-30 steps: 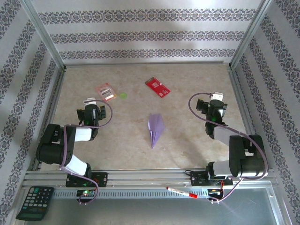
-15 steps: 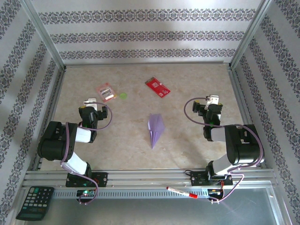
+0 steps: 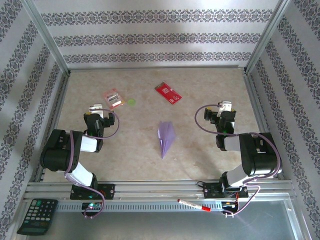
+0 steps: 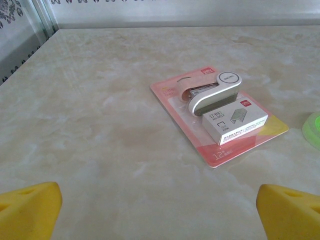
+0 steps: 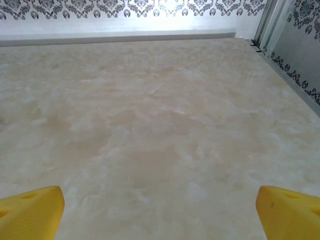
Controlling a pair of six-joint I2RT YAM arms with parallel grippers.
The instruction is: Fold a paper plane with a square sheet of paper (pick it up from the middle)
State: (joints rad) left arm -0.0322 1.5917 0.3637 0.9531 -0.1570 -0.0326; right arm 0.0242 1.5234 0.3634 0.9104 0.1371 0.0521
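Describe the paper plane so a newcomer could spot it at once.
On the marbled beige table, look near the centre. The paper plane lies flat there, long tip toward the near edge. It is the one pale lilac pointed dart; the red card and pink stapler packet lie farther back.

Paper plane (image 3: 166,137): table (image 3: 210,85) centre; nose toward 6 o'clock.
Card (image 3: 168,93): 12 o'clock of Paper plane, well apart.
Stapler packet (image 3: 113,97): 10 o'clock of Paper plane.
Disc (image 3: 131,102): just beside Stapler packet, at its 3 o'clock.
Left gripper (image 3: 96,108): 8 o'clock of Stapler packet, near.
Right gripper (image 3: 224,105): 2 o'clock of Paper plane.
Calculator (image 3: 37,216), marker (image 3: 194,205): near ledge, 8 and 5 o'clock of Paper plane.
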